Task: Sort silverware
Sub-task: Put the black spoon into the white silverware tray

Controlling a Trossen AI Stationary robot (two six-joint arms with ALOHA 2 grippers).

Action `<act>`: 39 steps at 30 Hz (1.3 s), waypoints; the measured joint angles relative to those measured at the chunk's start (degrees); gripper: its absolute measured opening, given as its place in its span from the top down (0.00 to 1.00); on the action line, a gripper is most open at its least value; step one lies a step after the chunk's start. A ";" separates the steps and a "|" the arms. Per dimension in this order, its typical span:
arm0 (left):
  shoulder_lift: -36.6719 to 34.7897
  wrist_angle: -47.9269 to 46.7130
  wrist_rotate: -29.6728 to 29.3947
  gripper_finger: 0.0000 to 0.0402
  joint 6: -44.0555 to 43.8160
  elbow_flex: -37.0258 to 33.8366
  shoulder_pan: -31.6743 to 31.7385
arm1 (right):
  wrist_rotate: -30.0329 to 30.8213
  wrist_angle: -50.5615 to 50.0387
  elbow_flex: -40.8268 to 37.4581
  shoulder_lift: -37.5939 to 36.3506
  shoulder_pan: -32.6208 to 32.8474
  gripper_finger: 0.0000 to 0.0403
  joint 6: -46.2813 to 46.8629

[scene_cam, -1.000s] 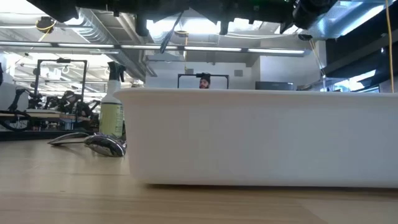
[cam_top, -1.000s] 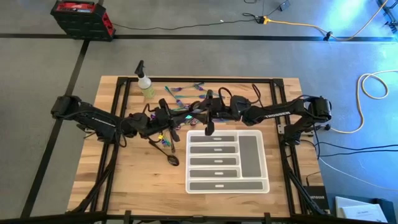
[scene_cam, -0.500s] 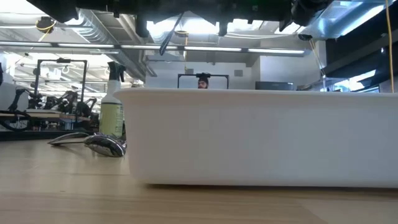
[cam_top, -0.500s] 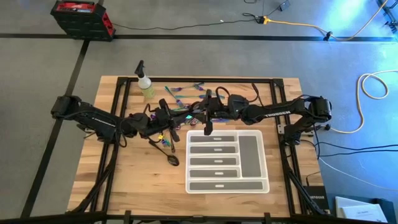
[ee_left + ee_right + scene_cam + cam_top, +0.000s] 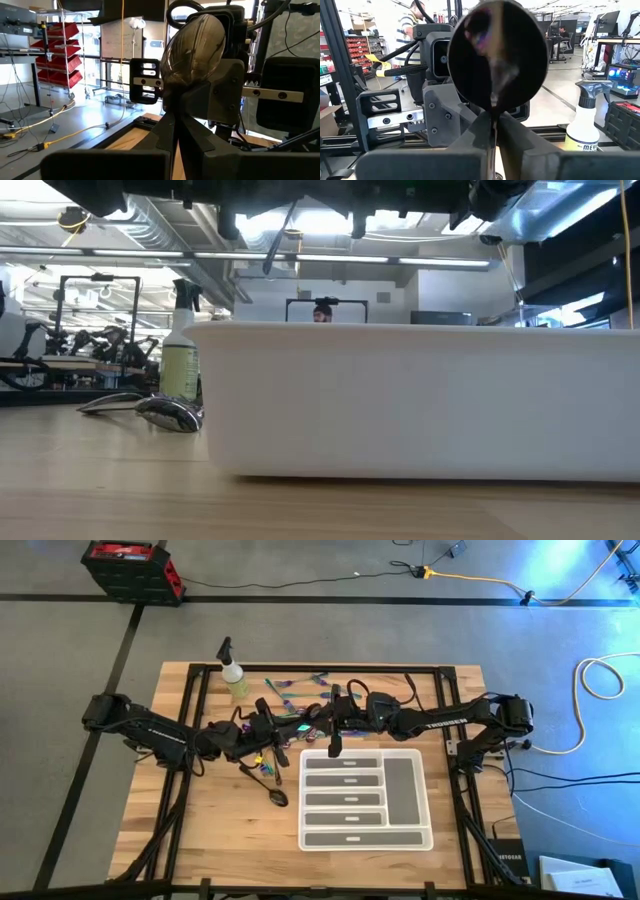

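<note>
Both arms meet above the table's middle, just beyond the tray's far edge. A dark spoon stands between them with its bowl up, and the hollow side of the bowl faces the right wrist camera. My left gripper and my right gripper are both shut on it, facing each other. In the low view the spoon's slim handle slants down below the arms. More iridescent silverware lies at the far side of the table. A black spoon lies flat left of the tray. My left gripper pinches the spoon's neck just under the bowl between its two fingers, coming level from the table's left. The spoon is upright, bowl above the fingers, clear of the table. My right gripper pinches the same neck between its two fingers, level from the table's right, opposite the left gripper.
A white compartment tray lies near the front right, and its wall fills the low view. A spray bottle stands at the far left. People show in the room beyond, one of them behind the left arm.
In the low view the spoon's hanging handle has shifted slightly to the right. Both arms have kept their places.
</note>
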 joint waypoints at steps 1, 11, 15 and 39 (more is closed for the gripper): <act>0.00 0.00 0.00 1.00 0.00 0.00 0.00 | 0.02 0.00 0.00 0.00 0.00 0.99 -0.02; -0.02 -0.55 0.02 1.00 -0.20 0.00 0.00 | 0.00 -0.17 0.00 0.00 0.00 1.00 -0.15; -0.04 -0.68 0.04 1.00 -0.24 0.00 0.00 | 0.02 -0.15 0.00 0.00 -0.02 1.00 -0.15; -0.04 -5.75 4.50 0.72 -2.01 0.00 0.00 | -0.25 0.24 -0.11 0.00 0.00 1.00 -1.17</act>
